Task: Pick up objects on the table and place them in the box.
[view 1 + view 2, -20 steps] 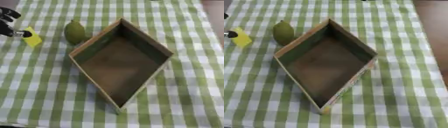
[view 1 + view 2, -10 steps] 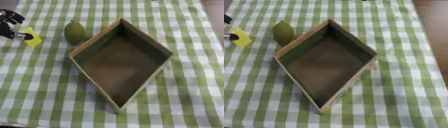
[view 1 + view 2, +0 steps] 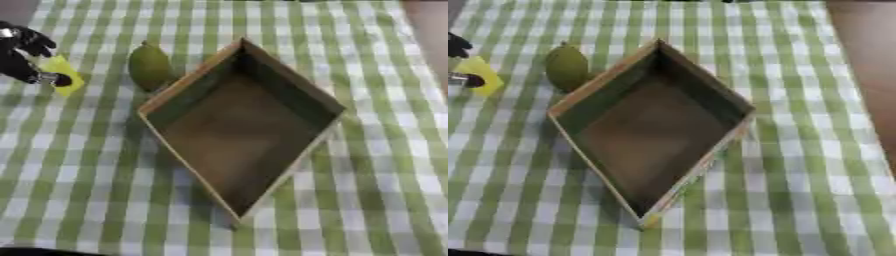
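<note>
A small flat yellow object [image 3: 65,76] lies on the checked cloth at the far left. My left hand [image 3: 21,56] comes in from the left edge and curls round it: the thumb tip lies against its lower left side, and the black fingers bend over its upper left corner. A green pear-shaped fruit [image 3: 149,65] lies just right of it, close to the box's upper left wall. The open cardboard box [image 3: 308,92] sits in the middle, turned like a diamond, with nothing inside. My right hand does not show.
The green-and-white checked cloth [image 3: 385,190] covers the table. A bare brown surface [image 3: 868,60] shows past the cloth's right edge. A dark shape shows at the bottom left corner [image 3: 35,251].
My left hand's fingers have curled down and to the right, closer over the yellow object. The yellow object, the fruit and the box have stayed in place.
</note>
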